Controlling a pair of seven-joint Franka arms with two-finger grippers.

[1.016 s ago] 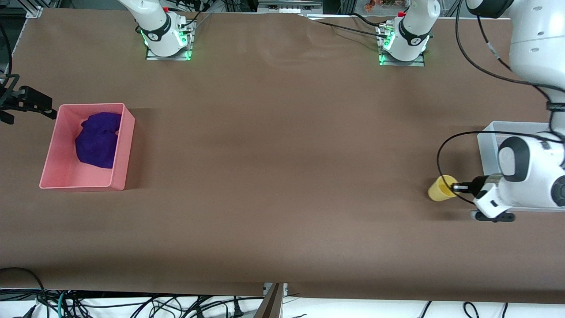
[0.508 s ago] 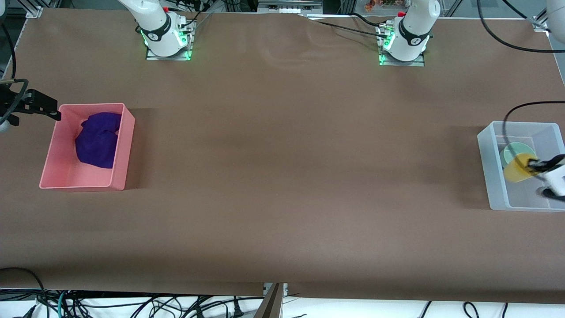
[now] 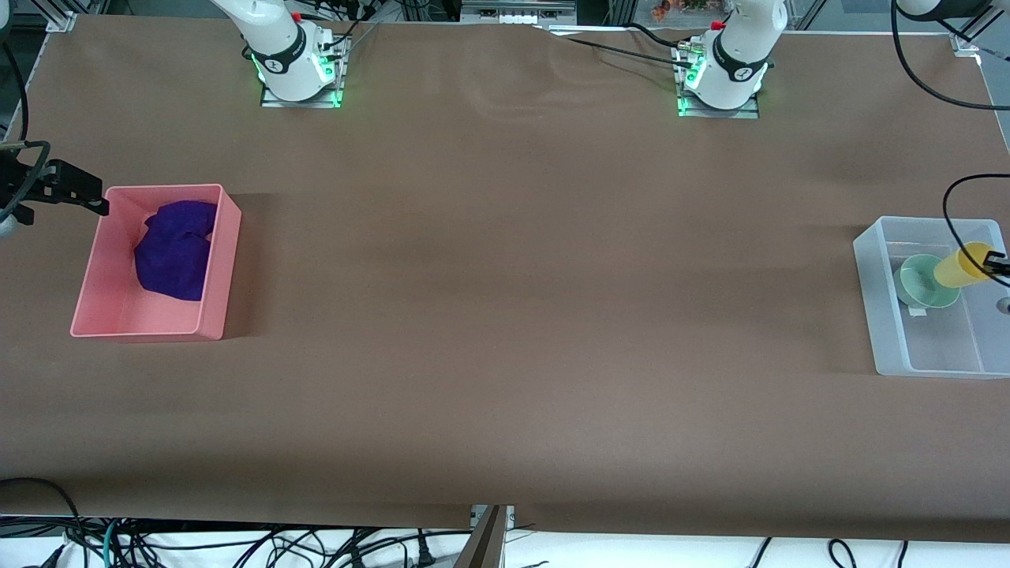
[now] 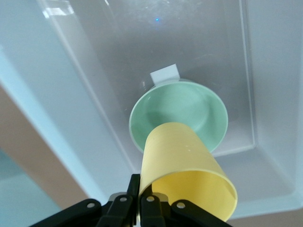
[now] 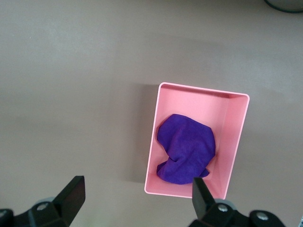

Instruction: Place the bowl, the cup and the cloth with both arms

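Observation:
My left gripper [image 3: 996, 260] [image 4: 139, 195] is shut on the rim of the yellow cup [image 3: 963, 267] [image 4: 182, 165], holding it tilted over the clear bin [image 3: 884, 315] [image 4: 71, 94] at the left arm's end of the table. The mint-green bowl [image 3: 919, 282] [image 4: 189, 111] sits in that bin, right under the cup. The purple cloth [image 3: 175, 248] [image 5: 185, 147] lies bunched in the pink bin [image 3: 217, 268] [image 5: 236, 142] at the right arm's end. My right gripper [image 3: 75, 192] [image 5: 137, 194] is open and empty, high up beside the pink bin.
Both bins stand on a wide brown table [image 3: 505, 315]. A small white tab [image 4: 165, 74] lies on the clear bin's floor next to the bowl. A black cable [image 3: 951, 213] loops above the clear bin.
My left gripper has carried the cup from beside the clear bin to over it and now holds it above the bowl. My right gripper has shifted slightly by the pink bin.

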